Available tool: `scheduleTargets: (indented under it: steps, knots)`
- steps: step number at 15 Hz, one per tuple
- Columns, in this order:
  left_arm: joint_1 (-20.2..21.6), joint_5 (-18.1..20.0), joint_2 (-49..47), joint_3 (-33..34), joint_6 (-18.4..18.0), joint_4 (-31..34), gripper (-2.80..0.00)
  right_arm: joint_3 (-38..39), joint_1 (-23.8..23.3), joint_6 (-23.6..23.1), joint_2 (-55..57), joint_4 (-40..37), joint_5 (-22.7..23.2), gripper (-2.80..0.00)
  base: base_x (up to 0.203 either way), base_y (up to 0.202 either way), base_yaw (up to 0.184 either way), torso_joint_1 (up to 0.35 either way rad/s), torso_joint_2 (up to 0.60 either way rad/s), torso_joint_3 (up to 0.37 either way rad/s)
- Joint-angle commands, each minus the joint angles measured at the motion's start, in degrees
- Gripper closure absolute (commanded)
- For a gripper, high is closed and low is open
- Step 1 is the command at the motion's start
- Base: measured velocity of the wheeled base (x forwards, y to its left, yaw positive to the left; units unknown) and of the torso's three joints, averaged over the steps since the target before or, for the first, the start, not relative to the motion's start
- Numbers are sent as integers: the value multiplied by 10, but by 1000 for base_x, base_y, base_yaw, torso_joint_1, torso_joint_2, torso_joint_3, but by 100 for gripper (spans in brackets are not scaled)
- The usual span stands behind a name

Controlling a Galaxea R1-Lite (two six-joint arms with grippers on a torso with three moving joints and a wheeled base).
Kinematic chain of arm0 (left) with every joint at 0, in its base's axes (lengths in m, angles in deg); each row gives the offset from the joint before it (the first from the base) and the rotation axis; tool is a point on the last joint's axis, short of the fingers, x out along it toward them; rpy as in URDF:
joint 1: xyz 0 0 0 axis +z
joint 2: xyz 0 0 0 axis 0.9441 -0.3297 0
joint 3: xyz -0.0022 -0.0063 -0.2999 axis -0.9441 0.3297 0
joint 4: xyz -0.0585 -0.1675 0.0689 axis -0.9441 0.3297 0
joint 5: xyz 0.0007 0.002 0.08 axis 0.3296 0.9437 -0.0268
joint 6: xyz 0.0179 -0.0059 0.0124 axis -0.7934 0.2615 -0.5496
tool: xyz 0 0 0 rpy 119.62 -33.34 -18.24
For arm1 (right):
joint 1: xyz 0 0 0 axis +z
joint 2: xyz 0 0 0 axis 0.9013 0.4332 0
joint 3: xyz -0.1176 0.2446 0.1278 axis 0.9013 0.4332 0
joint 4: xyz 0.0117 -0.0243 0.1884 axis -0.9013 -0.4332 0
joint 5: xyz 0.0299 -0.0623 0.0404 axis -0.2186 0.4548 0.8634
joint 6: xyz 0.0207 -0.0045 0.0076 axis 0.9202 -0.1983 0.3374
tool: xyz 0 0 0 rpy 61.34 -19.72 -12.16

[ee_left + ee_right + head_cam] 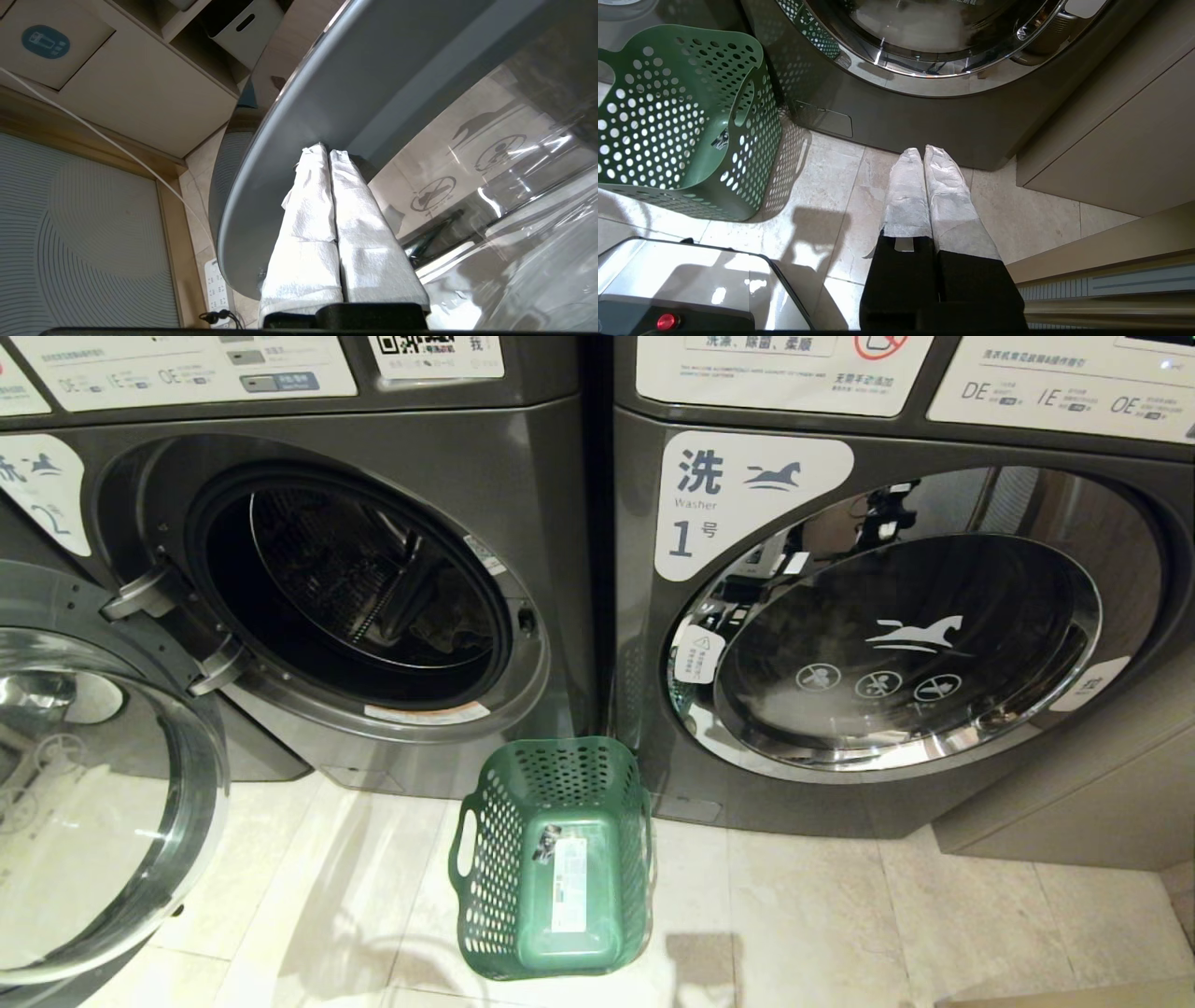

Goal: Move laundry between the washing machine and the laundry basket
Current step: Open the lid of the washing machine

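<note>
So here's where I'm at. The washing machine (373, 588), the one marked 2, is on my left with its round glass door (93, 803) swung wide open toward me. Deep in the drum there's a dark crumpled shape that looks like the laundry (453, 625), sitting low toward the right side, but it's dim in there so I can't swear to it.

The laundry basket (555, 859) is on the tiled floor (840, 915) right in front of the gap between the two machines, upright so its opening faces up and I can see the white sticker (568, 885) on its base. Nothing in it as far as I can see.

My left hand (328, 151) is closed, cloth-wrapped fingers pressed together with nothing between them, tips right up against the grey rim of the open door. My right hand (923, 150) is closed and empty too, hanging low over the floor in front of the machine marked 1 (896, 616), whose door is closed. The basket sits off to its side, well apart from it.
</note>
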Motion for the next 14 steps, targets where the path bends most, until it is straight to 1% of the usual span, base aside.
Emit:
scheduleTargets:
  steps: [1, 3, 6, 8, 11, 12, 14]
  knots:
    - [12, -1, -15, -7, 0, -6, 0, 0, 0, -1, 0, 0, 0, 0, 0, 0, 0, 0, 0, 0]
    - [22, 1, -29, -19, 0, -7, 0, 0, 0, -1, 0, 0, 0, 0, 0, 0, 0, 0, 0, 0]
    - [47, 15, -51, -39, 0, -8, 0, 0, 0, -1, 0, 0, 0, 0, 0, 0, 0, 0, 0, 0]
    - [47, 19, -45, -41, 0, -7, 0, 0, 0, -1, 1, 0, 0, 0, 0, 0, 0, 0, 0, 0]
    - [40, 30, -11, -37, 0, -6, 0, 0, 0, -1, 0, 0, 0, 0, 0, 0, 0, 0, 0, 0]
    - [37, 37, 4, -36, 0, -5, 0, 0, 0, -1, 0, 0, 0, 0, 0, 0, 0, 0, 0, 0]
    - [28, 69, 42, -30, -1, -4, 0, 0, 0, -1, 1, 0, 0, 0, 0, 0, 0, 0, 0, 0]
